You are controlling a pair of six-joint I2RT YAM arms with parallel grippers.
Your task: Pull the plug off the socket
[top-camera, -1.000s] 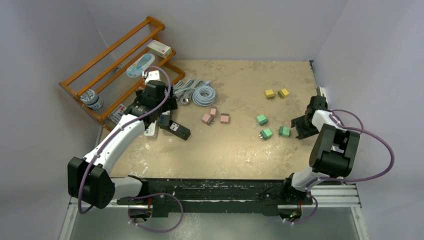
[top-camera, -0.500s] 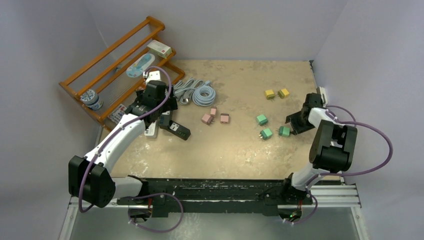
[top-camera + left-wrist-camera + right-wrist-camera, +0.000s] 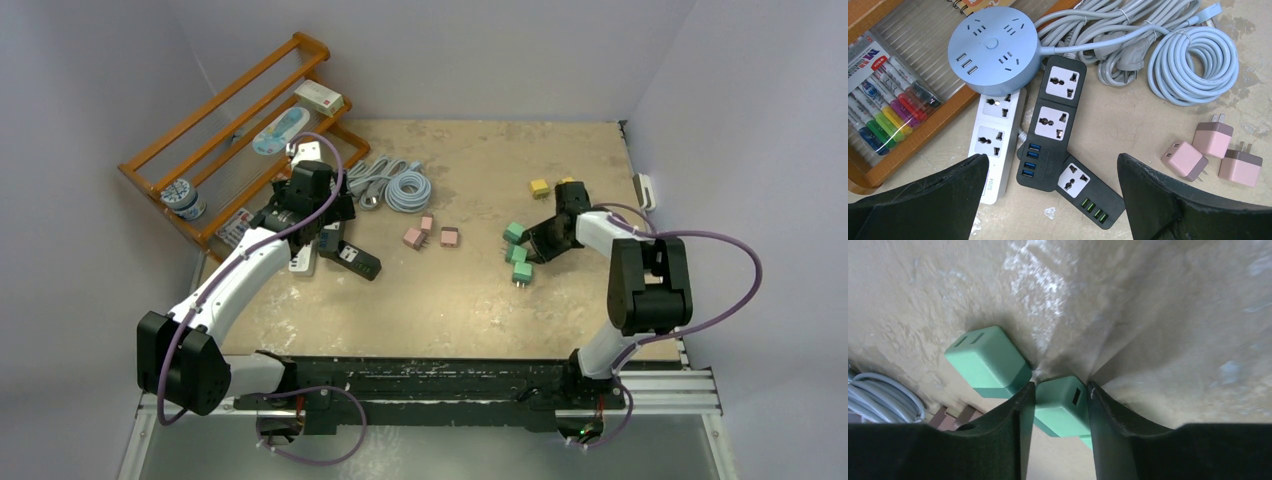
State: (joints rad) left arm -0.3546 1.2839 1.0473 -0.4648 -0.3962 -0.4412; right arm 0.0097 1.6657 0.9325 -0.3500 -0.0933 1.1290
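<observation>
Tech A: What did the left gripper (image 3: pixel 1050 167) hold?
Tech B: Nothing. Its jaws stood wide apart above the black strip (image 3: pixel 1053 125) and the white strip (image 3: pixel 995 135), touching neither.
Tech A: And the right gripper (image 3: pixel 1060 387)?
Tech B: It was partly open, with 1 finger (image 3: pixel 1008 440) on each side of a green plug (image 3: pixel 1060 407) lying on the table (image 3: pixel 1173 315). Both appeared to touch it. A 2nd plug (image 3: pixel 988 360) lay just beside it.
Tech A: Was any plug seated in a socket?
Tech B: None that the views showed. Every outlet visible on those 2 strips and on the round hub (image 3: pixel 993 47) was empty. 3 pink plugs (image 3: pixel 1213 140) lay loose nearby.
Tech A: Status?
Tech B: The views showed no plug being pulled from a socket. The green plug between the right fingers was already well apart from the strips.
</observation>
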